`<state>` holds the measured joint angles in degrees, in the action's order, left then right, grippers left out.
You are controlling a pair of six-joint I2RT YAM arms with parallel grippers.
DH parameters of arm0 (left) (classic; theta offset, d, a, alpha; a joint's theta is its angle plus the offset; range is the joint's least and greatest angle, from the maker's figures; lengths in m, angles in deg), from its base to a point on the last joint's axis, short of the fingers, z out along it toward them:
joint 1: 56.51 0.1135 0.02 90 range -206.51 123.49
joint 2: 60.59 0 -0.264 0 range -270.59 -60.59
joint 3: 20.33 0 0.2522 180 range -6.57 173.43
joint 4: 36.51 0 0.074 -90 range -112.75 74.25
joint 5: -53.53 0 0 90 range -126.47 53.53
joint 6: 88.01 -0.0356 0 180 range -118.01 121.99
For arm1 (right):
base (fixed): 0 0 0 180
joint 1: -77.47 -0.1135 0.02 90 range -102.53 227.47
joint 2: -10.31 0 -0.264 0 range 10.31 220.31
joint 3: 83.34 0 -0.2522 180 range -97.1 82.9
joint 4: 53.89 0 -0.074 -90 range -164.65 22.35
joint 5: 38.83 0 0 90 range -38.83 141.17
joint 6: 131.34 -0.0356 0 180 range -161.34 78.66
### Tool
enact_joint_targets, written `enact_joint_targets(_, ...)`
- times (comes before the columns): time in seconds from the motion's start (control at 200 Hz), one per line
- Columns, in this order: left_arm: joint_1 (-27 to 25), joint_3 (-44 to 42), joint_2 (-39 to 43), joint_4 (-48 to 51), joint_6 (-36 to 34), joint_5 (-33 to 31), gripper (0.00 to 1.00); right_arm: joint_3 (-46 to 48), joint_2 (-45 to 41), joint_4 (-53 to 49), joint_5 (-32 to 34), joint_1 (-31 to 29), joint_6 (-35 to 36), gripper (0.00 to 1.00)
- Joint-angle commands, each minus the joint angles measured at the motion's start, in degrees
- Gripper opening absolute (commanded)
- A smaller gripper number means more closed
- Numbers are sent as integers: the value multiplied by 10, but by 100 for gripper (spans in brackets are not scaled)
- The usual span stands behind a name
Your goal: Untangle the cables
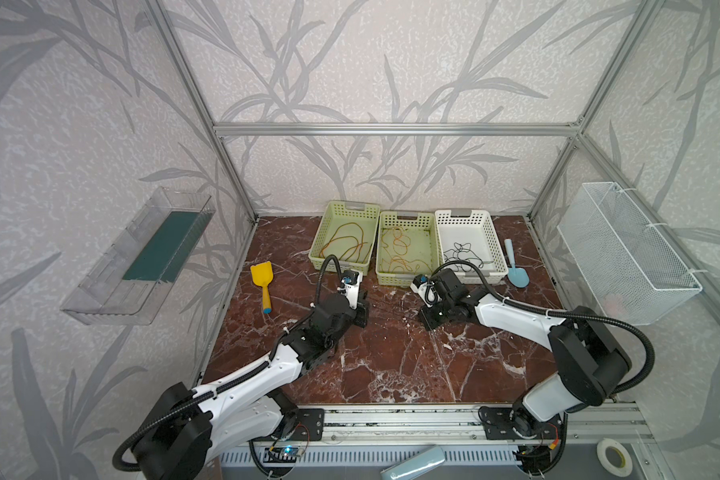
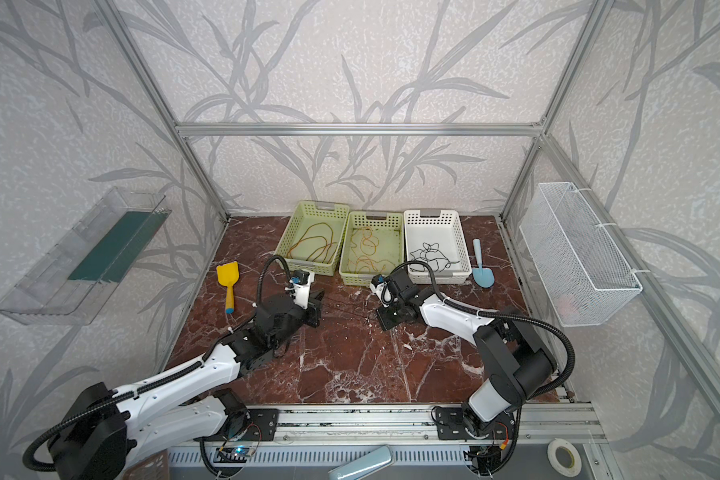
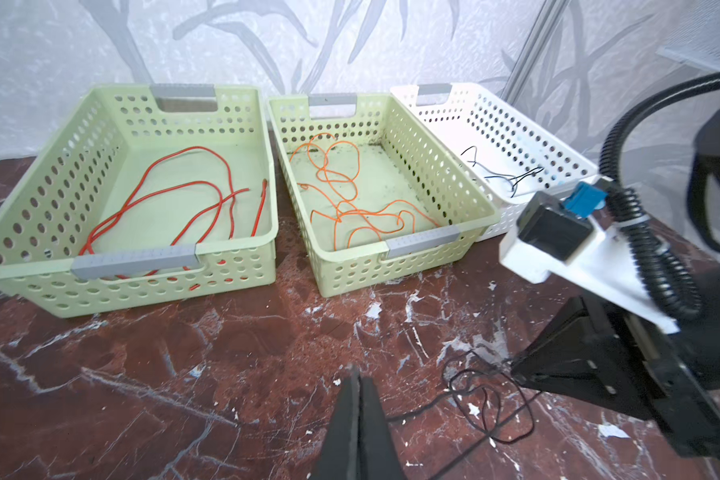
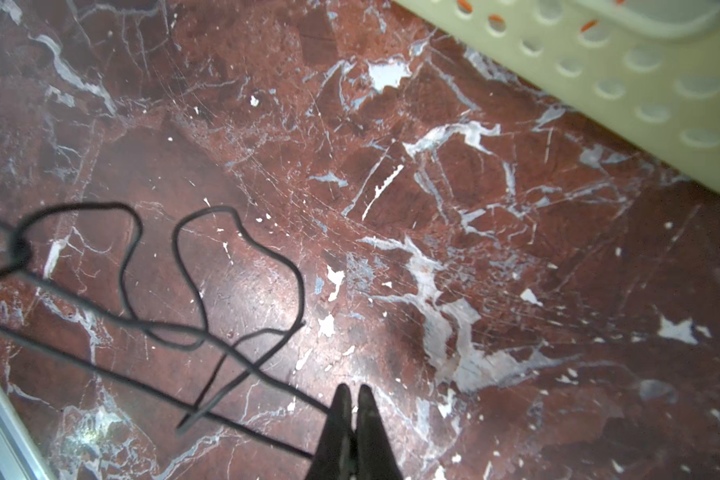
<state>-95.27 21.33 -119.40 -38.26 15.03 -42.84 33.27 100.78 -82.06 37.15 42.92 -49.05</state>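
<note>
Red-brown marble with white veins forms the tabletop (image 1: 391, 365) under both sets of fingers. Beyond the fingers, toward the back wall, three perforated plastic baskets stand side by side. A pale green rectangular basket (image 3: 233, 270) sits past the left fingers. A second pale green basket (image 3: 350, 270) sits past the gap between the two sets of fingers, and a white basket (image 3: 512, 124) sits past the right fingers.

The left gripper (image 3: 357, 378) is raised well above the marble with its black fingers pressed together. The right gripper (image 4: 353, 392) faces it from the other side, its fingers likewise closed.

A yellow plastic scoop (image 1: 262, 282) with a blue-tipped handle lies outward of the left fingers. A light blue plastic scoop (image 1: 516, 270) lies outward of the right fingers, just beside the white basket.

A thin red cable (image 3: 192, 183) curls loosely inside the first green basket. A thin orange cable (image 3: 341, 212) loops in the second, and a thin black cable (image 3: 499, 176) lies in the white one.

Another thin black wire (image 4: 247, 368) lies on the marble between the two sets of fingers, crossing itself in several loose loops. One strand runs into the right fingers, which pinch it. At the other side a strand runs below the closed left fingers.
</note>
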Motion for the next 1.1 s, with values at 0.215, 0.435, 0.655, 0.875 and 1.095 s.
enact_joint_targets(0.215,44,65,34,-38,-22,133,0,54,-16,12,-50,35,-27,13)
enact_joint_targets(0.435,41,142,-57,-59,-7,259,0,56,-13,35,-96,21,-5,25)
enact_joint_targets(0.655,39,172,-79,-50,-27,269,0,65,-60,16,-40,24,1,30)
enact_joint_targets(0.875,37,218,-88,-30,-33,285,0,112,-142,111,-97,25,17,56)
enact_joint_targets(1.095,16,257,-92,-17,-40,293,0,127,-195,235,-122,-4,52,73)
